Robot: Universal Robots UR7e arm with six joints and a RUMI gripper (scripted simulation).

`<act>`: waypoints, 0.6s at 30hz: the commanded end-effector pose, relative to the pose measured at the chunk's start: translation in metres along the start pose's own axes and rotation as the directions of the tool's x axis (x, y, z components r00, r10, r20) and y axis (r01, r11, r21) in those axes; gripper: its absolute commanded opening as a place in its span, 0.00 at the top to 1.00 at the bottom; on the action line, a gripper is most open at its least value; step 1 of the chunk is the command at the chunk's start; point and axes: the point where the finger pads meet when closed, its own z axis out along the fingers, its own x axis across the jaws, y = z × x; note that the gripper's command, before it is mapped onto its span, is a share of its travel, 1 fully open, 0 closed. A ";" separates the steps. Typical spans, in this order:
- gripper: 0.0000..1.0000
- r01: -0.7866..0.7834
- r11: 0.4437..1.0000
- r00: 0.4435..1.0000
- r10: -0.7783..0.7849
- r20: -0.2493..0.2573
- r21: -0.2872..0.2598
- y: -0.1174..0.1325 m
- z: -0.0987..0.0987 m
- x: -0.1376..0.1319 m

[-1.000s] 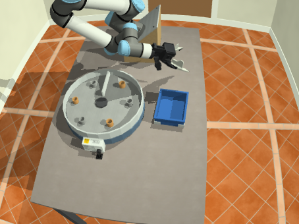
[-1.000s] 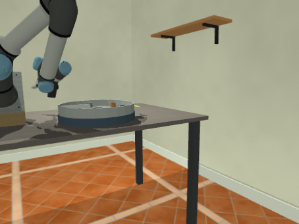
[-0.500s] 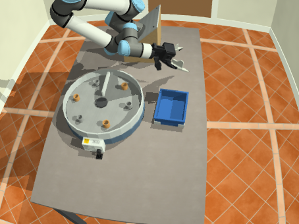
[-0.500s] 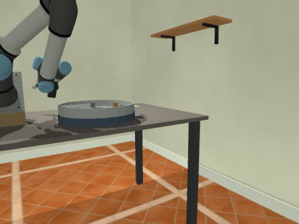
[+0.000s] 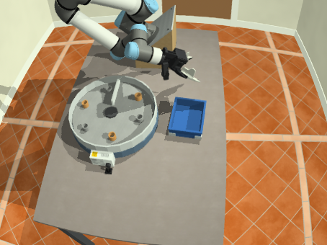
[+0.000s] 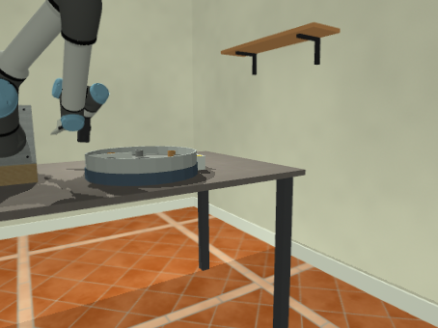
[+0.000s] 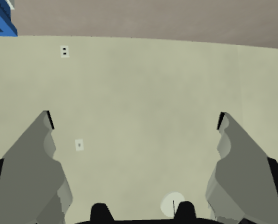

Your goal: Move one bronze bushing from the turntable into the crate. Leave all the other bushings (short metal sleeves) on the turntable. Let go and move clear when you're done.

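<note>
A: Got a state on the gripper?
B: Released, spread wide. Held up above table height, near the arm's base side.
A: And the bronze?
B: See top view: on the turntable, inside the rim. Count three: upper-left bronze bushing, upper-right bronze bushing just beside the divider, lower bronze bushing. Spaced between grey ones, also three.
A: Relative to the gripper?
B: Below it and well apart, off to picture-left in top view. Nearest: upper-right one.
A: Crate?
B: Look right of the turntable for the blue crate, close but not touching. Glimpsed at a wrist-view corner too.
</note>
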 end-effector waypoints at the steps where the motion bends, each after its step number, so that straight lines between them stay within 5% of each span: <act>1: 0.00 0.056 0.995 0.998 -0.056 -0.008 0.085 -0.019 -0.019 -0.006; 7: 0.00 0.182 0.941 0.983 -0.177 -0.045 0.284 -0.060 -0.078 -0.017; 13: 0.00 0.310 0.816 0.950 -0.283 -0.131 0.487 -0.098 -0.163 -0.021; 15: 0.00 0.310 0.816 0.950 -0.283 -0.131 0.487 -0.098 -0.163 -0.021; 18: 0.00 0.366 0.734 0.930 -0.318 -0.186 0.572 -0.112 -0.211 -0.019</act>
